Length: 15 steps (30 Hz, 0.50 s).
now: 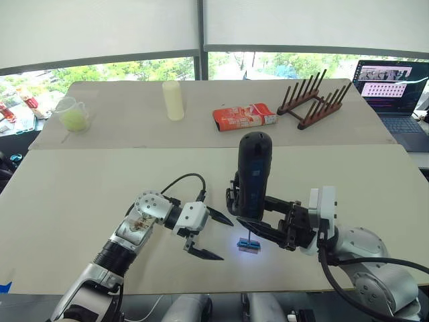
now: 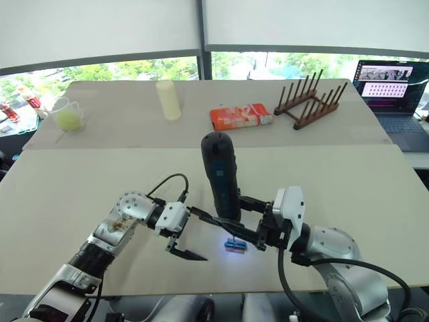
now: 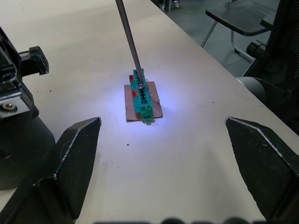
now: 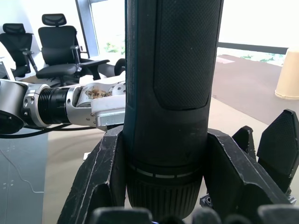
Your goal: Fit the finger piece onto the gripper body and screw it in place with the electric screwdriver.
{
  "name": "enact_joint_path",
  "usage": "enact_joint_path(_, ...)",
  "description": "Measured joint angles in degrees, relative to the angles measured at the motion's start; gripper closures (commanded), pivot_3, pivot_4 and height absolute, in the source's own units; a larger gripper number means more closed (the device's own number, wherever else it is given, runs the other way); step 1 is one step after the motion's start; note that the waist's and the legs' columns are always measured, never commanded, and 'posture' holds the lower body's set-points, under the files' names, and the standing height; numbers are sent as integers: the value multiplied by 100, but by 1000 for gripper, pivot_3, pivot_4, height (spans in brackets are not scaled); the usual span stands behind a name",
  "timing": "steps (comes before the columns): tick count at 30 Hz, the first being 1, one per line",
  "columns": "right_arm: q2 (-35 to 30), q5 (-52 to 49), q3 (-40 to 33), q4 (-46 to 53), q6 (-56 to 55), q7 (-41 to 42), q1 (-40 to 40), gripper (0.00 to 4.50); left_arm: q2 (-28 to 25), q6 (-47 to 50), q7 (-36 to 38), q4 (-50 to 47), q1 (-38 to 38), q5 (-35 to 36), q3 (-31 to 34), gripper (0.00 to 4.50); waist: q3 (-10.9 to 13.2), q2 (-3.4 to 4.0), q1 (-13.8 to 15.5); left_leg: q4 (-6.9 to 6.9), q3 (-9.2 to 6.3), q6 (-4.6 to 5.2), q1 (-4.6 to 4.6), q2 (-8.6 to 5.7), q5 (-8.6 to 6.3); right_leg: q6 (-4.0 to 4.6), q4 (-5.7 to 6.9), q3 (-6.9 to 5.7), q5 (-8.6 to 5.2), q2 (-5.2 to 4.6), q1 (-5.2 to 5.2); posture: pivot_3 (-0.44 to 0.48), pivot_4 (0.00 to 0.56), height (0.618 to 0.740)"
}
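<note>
The right gripper (image 1: pixel 258 218) is clenched around the electric screwdriver (image 1: pixel 253 176), holding it upright over the near table (image 1: pixel 80 194), its thin bit (image 3: pixel 129 43) coming down onto a small green-and-brown block (image 3: pixel 142 99) lit by a bluish glow. The gripper body (image 1: pixel 232 196) stands just to the right of the screwdriver, clearly visible. The left gripper (image 1: pixel 209 235) sits just beside the block, jaws spread wide and empty, its arm reaching in low from the left with the wrist bent inward.
</note>
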State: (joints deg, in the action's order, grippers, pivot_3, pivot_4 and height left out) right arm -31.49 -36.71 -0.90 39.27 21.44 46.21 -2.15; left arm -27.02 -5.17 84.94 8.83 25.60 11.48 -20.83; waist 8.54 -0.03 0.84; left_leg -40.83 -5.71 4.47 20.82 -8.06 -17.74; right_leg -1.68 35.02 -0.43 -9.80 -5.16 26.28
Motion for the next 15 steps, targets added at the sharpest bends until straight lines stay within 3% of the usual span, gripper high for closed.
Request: enact_joint_path(15, 4, 58, 4, -95, -5, 66, 75, 2585, 14, -91, 0, 72, 2, -13, 0, 0, 0, 0, 0, 0, 0, 0, 0, 0, 0, 0, 0, 0, 0, -1, 0, 0, 150, 740)
